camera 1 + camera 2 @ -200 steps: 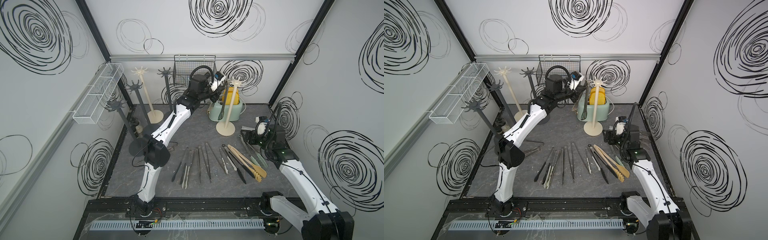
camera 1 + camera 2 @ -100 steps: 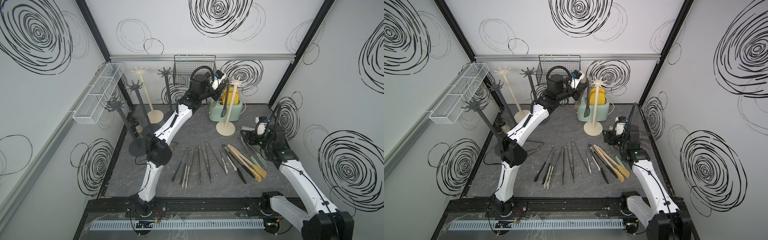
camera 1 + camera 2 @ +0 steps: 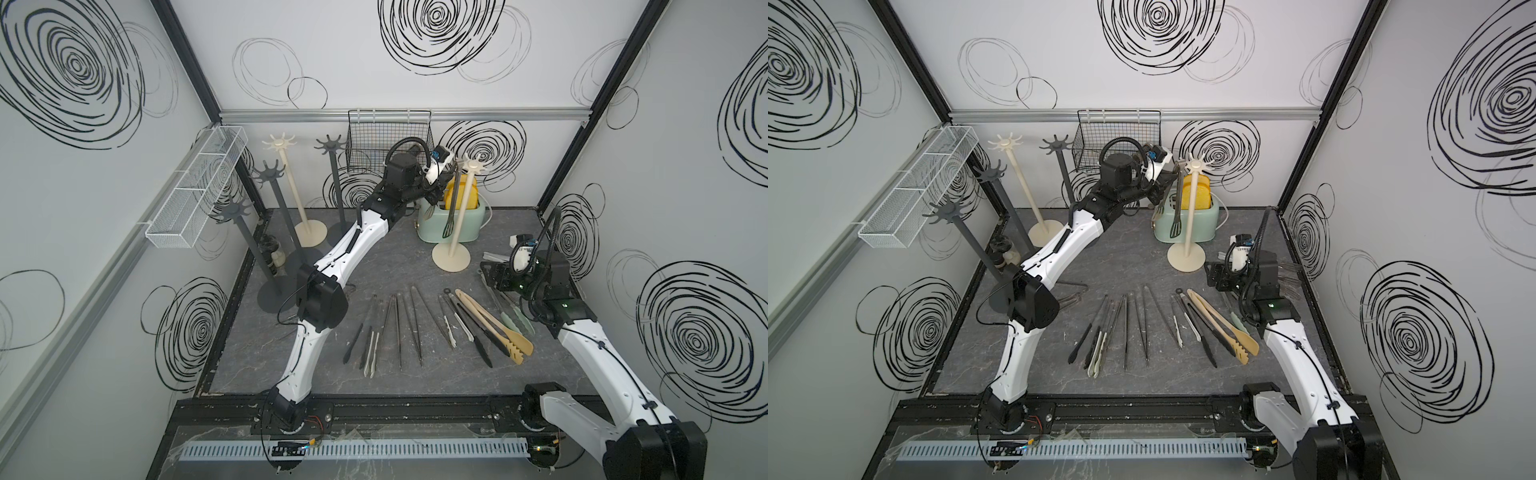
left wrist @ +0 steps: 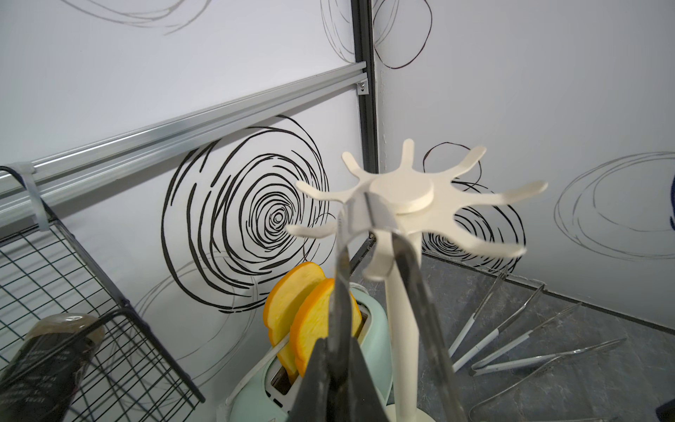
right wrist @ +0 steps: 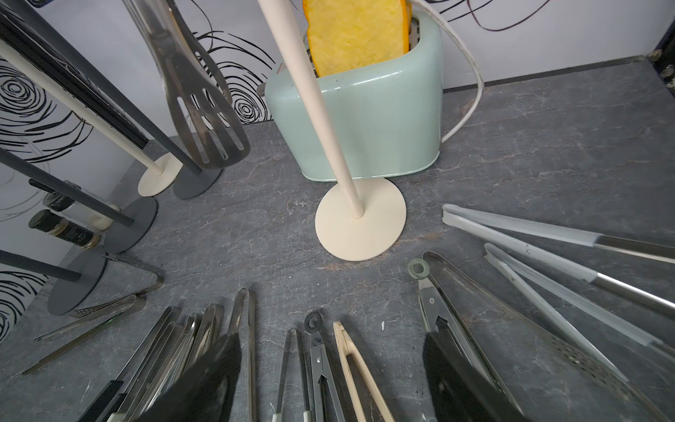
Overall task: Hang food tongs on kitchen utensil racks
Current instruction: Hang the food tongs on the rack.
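A dark steel pair of food tongs [image 4: 341, 277] with slotted ends hangs beside the pole of the front cream kitchen utensil rack [image 3: 460, 216]. Its bend rests at the rack's star crown [image 4: 401, 193], with one arm on each side of a hook. My left gripper [image 4: 338, 345] is shut on one arm of this pair, high up beside the crown [image 3: 1195, 165]. Several more food tongs [image 3: 399, 328] lie in a row on the table, among them a beige wooden pair [image 3: 494, 328]. My right gripper [image 5: 328, 383] stands open low over their right end, holding nothing.
One more cream rack [image 3: 286, 183] and three dark grey racks [image 3: 332, 178] stand at the back left. A mint toaster [image 3: 469, 226] sits behind the front rack. A black wire basket [image 3: 386, 141] and a white mesh tray [image 3: 195, 187] hang on the walls. Spice jars [image 3: 272, 253] stand at the left edge.
My left gripper has carried the dark tongs slightly to the right and down, at the cream rack's crown. The right arm has stayed where it was.
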